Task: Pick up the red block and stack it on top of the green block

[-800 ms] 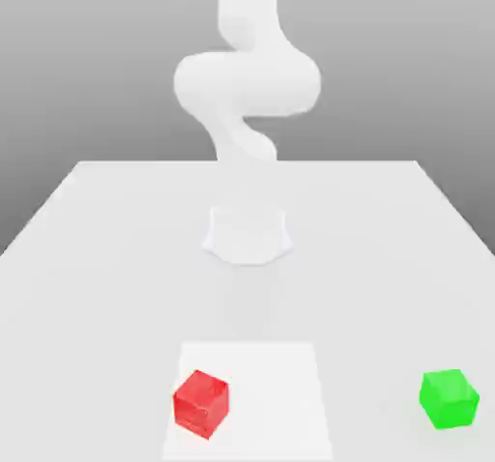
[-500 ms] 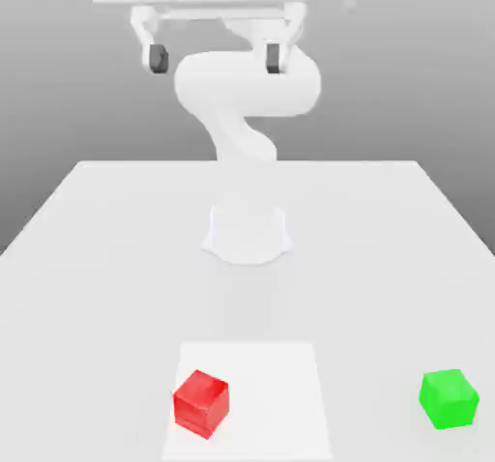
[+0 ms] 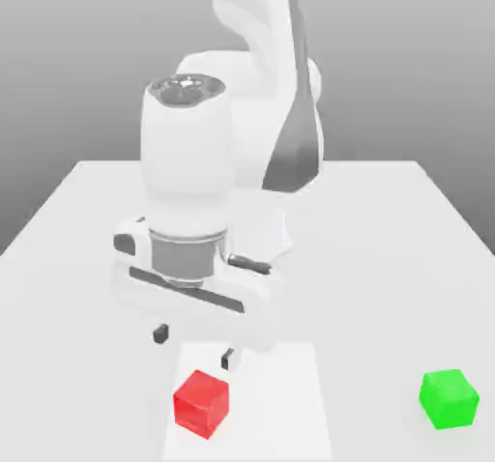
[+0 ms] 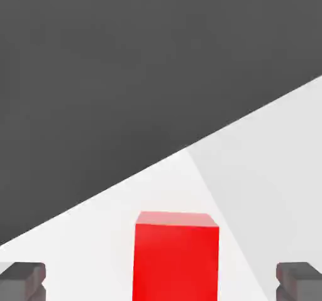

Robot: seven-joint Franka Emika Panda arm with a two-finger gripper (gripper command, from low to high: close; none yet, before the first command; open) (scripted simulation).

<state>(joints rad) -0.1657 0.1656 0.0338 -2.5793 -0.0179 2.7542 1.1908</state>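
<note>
While the gripper [image 3: 194, 346] hangs spread, the red block [image 3: 201, 404] sits beneath, between its fingertips' lines.

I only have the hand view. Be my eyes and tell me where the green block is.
Observer: The green block sits on the table, at the exterior view's right, off the pale square.
Operator: Check its top for me.
Observer: Nothing rests on it, so it looks ready to take a block.
Operator: Now give me the end effector against the red block.
Observer: In the exterior view, the end effector hangs over the red block's side of the scene, well away from the green one.
</note>
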